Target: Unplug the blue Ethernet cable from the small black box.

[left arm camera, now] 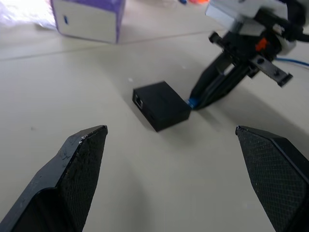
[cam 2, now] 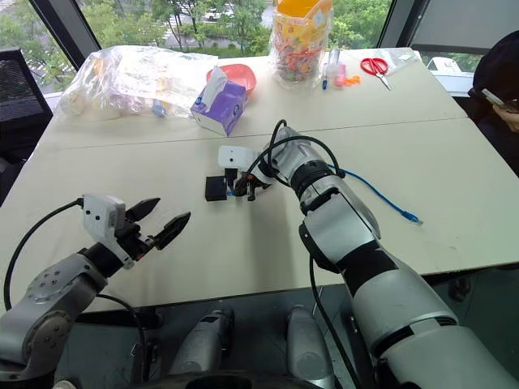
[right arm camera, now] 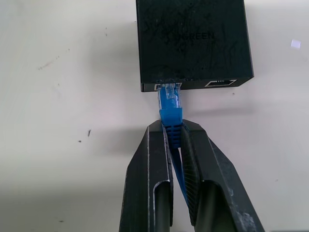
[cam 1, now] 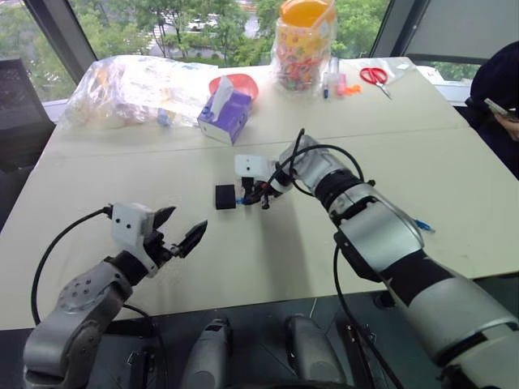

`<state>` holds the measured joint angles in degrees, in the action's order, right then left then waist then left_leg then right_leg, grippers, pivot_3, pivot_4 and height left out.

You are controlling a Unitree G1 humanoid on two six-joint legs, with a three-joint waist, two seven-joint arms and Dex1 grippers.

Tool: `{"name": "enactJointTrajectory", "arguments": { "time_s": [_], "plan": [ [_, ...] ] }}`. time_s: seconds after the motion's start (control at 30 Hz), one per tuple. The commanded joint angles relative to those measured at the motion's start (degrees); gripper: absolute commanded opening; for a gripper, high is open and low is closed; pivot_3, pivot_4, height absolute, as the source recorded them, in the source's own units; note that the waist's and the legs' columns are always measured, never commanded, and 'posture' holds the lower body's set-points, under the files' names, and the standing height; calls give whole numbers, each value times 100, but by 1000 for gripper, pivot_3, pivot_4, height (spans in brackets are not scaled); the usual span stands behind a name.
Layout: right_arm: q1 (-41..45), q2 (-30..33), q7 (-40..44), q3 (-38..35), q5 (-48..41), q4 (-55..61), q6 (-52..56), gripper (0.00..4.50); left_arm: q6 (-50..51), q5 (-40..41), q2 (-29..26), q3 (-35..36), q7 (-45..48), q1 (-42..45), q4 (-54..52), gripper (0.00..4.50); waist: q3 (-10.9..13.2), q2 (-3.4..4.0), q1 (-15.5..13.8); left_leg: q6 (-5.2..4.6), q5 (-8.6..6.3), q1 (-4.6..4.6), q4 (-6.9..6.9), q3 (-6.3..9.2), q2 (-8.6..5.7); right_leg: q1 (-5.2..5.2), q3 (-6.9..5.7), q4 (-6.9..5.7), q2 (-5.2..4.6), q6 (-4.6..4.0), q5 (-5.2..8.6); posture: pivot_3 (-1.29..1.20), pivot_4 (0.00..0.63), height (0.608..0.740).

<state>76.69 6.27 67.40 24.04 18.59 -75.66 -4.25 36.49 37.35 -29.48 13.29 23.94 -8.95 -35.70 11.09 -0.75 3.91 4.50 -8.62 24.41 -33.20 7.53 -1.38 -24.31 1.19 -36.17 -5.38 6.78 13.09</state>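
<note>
Left gripper (cam 1: 180,231) nearest, jaws wide, empty. Mid-desk (cam 1: 243,267), right gripper (right arm camera: 176,128) jaws clamped on blue Ethernet cable (right arm camera: 171,110) just behind the plug, still seated in small black box (right arm camera: 192,41). Box unbraced; pull straight back, level, likely needs release tab pressed.
</note>
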Motion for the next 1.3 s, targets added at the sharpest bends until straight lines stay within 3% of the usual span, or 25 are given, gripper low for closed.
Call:
{"name": "enactJointTrajectory", "arguments": {
  "time_s": [0.03,0.2,0.5,0.63,0.87,1.3],
  "plan": [
    [-205,368,-409,-148,-7,604,-917,12,163,338,-222,156,291,183,-13,4500,0,0,-14,0,0,1,0,0,0,0,0,0,0,0,0,0,150,728],
    [-1375,1149,-1429,-455,-20,2613,-1809,12,657,1005,-518,234,584,859,308,4500,0,0,-32,-1,1,1,1,1,0,0,1,0,0,1,0,0,150,728],
    [-3234,2069,-2866,-694,694,5995,-1700,12,1421,1822,-991,340,1027,2177,1275,4500,0,-1,-18,-2,2,-2,3,-2,3,0,6,-2,2,3,0,0,150,728],
    [-3663,2126,-2954,-734,577,6943,-1570,12,1578,1897,-1180,186,1344,2475,1495,4500,0,-1,-20,-2,2,-2,2,-5,3,0,10,-1,2,2,0,0,150,728],
    [-3947,2207,-2746,-600,279,7631,-1745,12,1579,1751,-1262,-33,1662,2802,1751,4500,0,-4,-81,-2,2,-2,1,-5,4,2,10,2,1,1,0,0,150,728],
    [-3868,2307,-2343,-432,61,7711,-1947,12,1616,1846,-1024,-77,1723,3217,1982,4500,1,-6,-149,-1,2,-2,-2,-6,4,7,9,6,1,0,0,0,150,728]
  ]
}}
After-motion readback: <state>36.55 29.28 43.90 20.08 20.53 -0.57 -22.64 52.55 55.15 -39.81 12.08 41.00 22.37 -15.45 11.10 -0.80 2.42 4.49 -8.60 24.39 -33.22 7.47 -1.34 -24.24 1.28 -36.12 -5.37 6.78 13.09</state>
